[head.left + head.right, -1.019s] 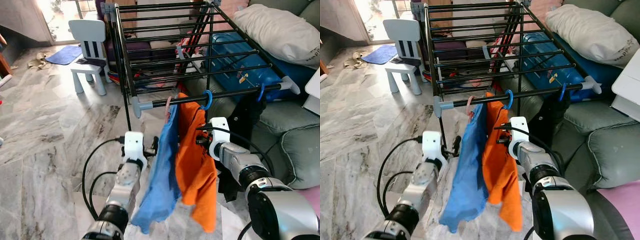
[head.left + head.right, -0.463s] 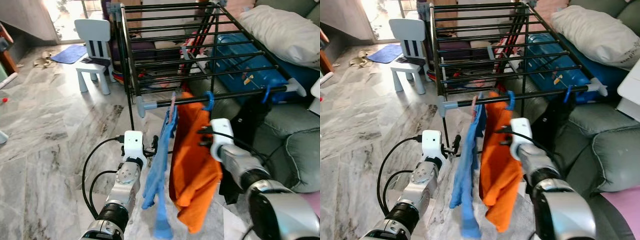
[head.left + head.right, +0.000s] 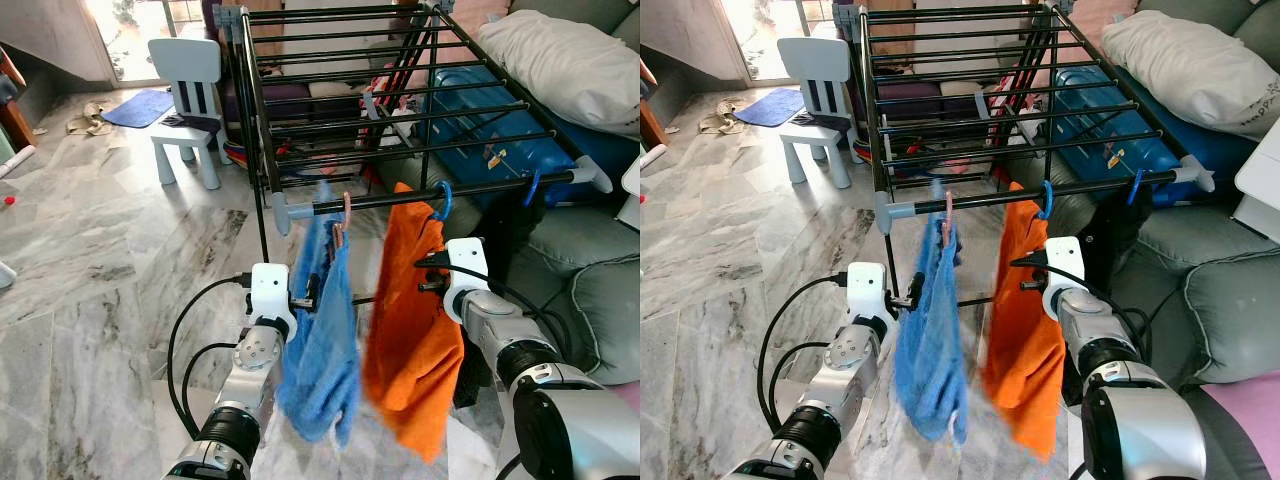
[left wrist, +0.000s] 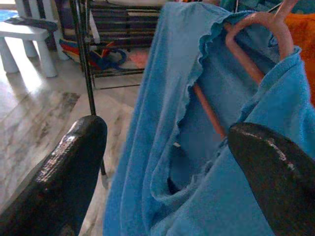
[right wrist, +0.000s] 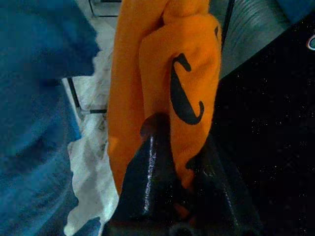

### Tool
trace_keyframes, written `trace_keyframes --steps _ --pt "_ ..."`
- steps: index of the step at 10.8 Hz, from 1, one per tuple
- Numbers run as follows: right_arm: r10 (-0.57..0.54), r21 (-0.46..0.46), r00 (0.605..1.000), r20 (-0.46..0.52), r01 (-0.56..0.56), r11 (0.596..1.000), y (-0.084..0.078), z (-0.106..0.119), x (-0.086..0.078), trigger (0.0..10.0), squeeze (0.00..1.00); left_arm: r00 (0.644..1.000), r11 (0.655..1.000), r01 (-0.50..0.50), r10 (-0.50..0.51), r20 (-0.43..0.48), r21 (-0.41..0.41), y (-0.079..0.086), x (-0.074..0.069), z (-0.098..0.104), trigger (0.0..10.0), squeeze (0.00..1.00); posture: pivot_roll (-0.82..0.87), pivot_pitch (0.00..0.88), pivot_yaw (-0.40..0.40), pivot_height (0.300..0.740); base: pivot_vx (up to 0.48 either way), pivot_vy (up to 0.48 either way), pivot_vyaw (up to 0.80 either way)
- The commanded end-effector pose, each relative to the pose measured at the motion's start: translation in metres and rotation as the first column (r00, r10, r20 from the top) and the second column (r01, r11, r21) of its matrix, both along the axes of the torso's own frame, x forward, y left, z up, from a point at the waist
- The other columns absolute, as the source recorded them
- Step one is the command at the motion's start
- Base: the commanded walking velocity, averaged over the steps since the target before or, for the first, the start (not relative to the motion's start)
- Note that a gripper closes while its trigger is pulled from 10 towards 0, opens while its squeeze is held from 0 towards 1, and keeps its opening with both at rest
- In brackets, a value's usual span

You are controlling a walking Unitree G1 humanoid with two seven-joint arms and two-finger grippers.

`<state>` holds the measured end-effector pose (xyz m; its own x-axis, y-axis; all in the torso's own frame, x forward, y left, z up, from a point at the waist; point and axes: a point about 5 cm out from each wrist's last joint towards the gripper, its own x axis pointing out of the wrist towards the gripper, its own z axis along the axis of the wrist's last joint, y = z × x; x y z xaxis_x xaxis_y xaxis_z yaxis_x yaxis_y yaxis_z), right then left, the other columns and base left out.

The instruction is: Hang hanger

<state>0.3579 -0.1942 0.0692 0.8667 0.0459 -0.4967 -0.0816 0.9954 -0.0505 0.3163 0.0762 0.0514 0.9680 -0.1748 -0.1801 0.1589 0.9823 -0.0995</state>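
Hanging from the front rail (image 3: 420, 196) of the black drying rack (image 3: 330, 60), the pink hanger (image 3: 345, 212) hooks over the bar and drops straight down, its long axis running roughly toward the robot, edge-on to the head camera; a blue garment (image 3: 320, 340) is draped on it, frilled at the neckline, slightly blurred; in the left wrist view the pink hanger's curved shoulder (image 4: 256, 29) shows inside the blue cloth, between and beyond the two black fingers (image 4: 64, 172); the left gripper (image 3: 308, 298) sits just beside the blue garment on its left, fingers spread wide and closed on nothing, though whether a finger brushes the cloth cannot be told; just to the right on the same rail, a blue hanger hook (image 3: 441, 200) carries an orange garment (image 3: 415, 340) with a black mark on it (image 5: 184, 88); the right gripper (image 3: 428, 272) is at that orange garment's right edge, its fingers (image 5: 147, 172) pinched together on a fold of the orange fabric; a second blue hook (image 3: 531, 186) sits farther right on the rail above dark clothing (image 3: 500, 235); behind the rack lie a blue suitcase (image 3: 480, 125) and a white pillow (image 3: 570, 60); a grey sofa (image 3: 590, 290) stands right; a small white chair (image 3: 188, 100) stands on the marble floor (image 3: 90, 270) left
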Motion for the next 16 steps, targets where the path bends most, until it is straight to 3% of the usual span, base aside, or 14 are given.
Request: trace_keyframes --steps 1,7,10,13,16 --pt "-0.016 0.006 1.000 -0.002 0.016 1.000 -0.002 -0.002 -0.002 10.0 1.00 1.000 1.000 -0.002 0.002 -0.010 0.006 0.000 0.002 0.000 10.0 0.00 -0.06 0.004 -0.022 0.740 0.000 0.000 0.00" --pt "-0.052 -0.031 0.995 0.081 0.055 0.998 -0.010 0.001 -0.002 10.0 1.00 1.000 1.000 -0.009 0.009 -0.012 0.005 -0.001 0.002 0.001 10.0 0.00 -0.07 0.005 -0.019 0.740 0.000 0.000 0.00" --pt "-0.063 -0.007 0.982 0.179 0.066 0.998 -0.014 0.006 -0.002 10.0 1.00 1.000 0.997 -0.004 0.001 0.030 0.078 -0.002 0.002 0.005 10.0 0.00 -0.07 0.014 -0.013 0.740 0.000 0.000 0.00" --pt "-0.048 0.014 0.965 0.260 0.046 0.999 -0.013 0.009 -0.004 10.0 1.00 0.999 0.993 -0.018 0.015 0.028 0.115 0.006 -0.001 0.000 10.0 0.00 -0.07 0.018 -0.010 0.740 0.000 0.000 0.00" --pt "-0.072 0.034 0.942 0.327 0.064 0.997 -0.024 0.007 -0.016 10.0 1.00 0.995 0.985 -0.095 0.088 0.051 0.147 0.023 -0.002 -0.001 10.0 0.00 -0.07 0.031 -0.008 0.740 0.000 0.000 0.00"
